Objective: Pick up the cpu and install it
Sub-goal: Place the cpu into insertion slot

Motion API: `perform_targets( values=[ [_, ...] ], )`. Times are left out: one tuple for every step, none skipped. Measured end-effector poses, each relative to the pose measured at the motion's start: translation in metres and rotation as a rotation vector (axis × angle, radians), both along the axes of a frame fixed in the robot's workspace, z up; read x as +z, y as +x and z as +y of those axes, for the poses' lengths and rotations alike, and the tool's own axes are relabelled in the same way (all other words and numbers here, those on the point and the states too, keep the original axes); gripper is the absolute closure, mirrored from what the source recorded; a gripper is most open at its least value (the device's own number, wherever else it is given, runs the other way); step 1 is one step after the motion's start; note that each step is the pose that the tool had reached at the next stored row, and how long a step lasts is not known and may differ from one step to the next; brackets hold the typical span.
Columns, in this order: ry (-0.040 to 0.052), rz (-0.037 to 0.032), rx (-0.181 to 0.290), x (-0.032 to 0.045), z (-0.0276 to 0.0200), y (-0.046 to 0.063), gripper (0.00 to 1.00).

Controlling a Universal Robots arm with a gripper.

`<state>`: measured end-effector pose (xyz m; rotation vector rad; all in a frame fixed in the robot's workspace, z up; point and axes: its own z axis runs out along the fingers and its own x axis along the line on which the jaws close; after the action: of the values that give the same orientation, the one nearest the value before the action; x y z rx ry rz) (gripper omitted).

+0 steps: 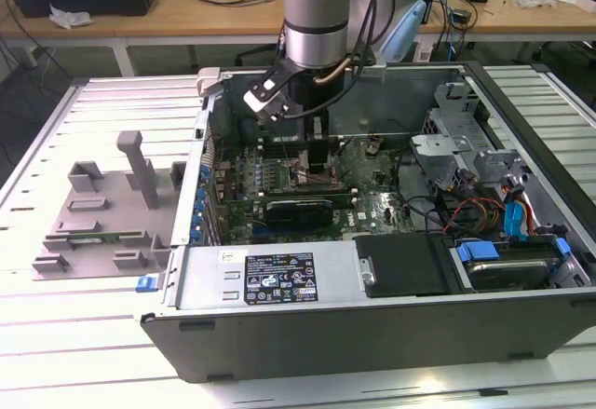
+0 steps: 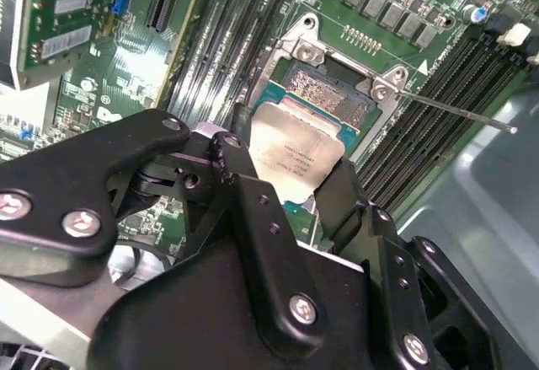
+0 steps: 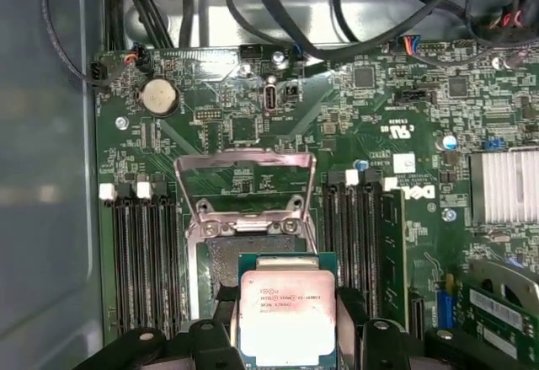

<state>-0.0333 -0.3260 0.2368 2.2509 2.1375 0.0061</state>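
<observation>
In the exterior view, grey fixture blocks (image 1: 102, 209) lie at nine o'clock from the open computer case (image 1: 391, 325). The gripper (image 1: 317, 162) reaches down to the motherboard (image 1: 372, 209), about ten o'clock inside the case. In the first wrist view its jaws clamp the cpu (image 3: 286, 311), which is partly over the open socket (image 3: 221, 265).

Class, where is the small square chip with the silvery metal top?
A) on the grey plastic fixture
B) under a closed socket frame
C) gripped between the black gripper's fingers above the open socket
C: in the first wrist view the gripper clasps the cpu over the open socket.
</observation>
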Motion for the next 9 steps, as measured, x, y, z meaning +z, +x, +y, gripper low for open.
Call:
perform_targets(
  values=[
    [-0.0008, -0.0001, 0.004, -0.0016, 0.0007, 0.0004, 0.46],
    [-0.0014, -0.0001, 0.012, -0.0034, 0.0013, 0.0005, 0.46],
    [-0.0015, -0.0001, 0.021, -0.0047, 0.0015, 0.0005, 0.46],
    [-0.0015, -0.0001, 0.031, -0.0060, 0.0018, 0.0005, 0.46],
    [-0.0016, 0.0010, 0.041, -0.0079, 0.0022, 0.0005, 0.46],
    [-0.0016, 0.0014, 0.043, -0.0090, 0.0026, 0.0004, 0.46],
    [-0.0018, 0.0017, 0.043, -0.0100, 0.0034, 0.0004, 0.46],
    [-0.0017, 0.0019, 0.044, -0.0107, 0.0041, 0.0005, 0.46],
    [-0.0016, 0.0019, 0.044, -0.0115, 0.0049, 0.0005, 0.46]
  ],
)
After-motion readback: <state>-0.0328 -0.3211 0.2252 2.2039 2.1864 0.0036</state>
